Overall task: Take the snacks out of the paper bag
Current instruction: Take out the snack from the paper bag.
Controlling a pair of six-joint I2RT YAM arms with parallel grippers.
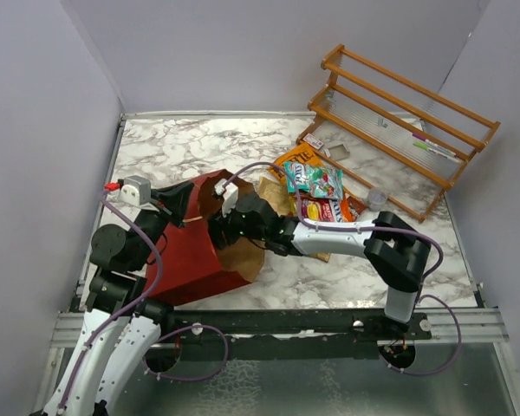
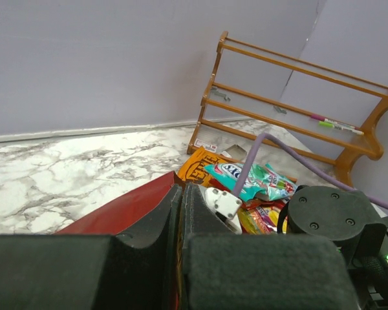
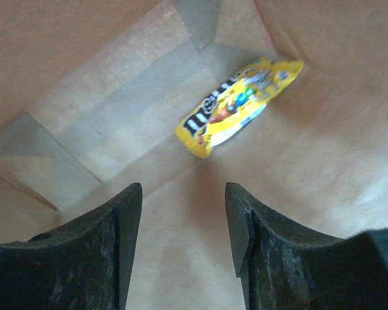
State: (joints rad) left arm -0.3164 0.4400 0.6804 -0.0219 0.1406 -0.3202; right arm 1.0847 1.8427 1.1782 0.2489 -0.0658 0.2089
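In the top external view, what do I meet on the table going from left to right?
paper bag → pile of snacks → small grey cup. The wooden rack spans the last two, so it is left out.

Top view: even diffuse light, soft shadows on white marbled counter [image 1: 182, 147]. Right wrist: warm orange cast inside brown-lined paper bag [image 3: 84, 64]; yellow crinkly candy pack [image 3: 236, 106] slightly blurred. Left wrist: black left gripper [image 2: 182, 192] defocused.
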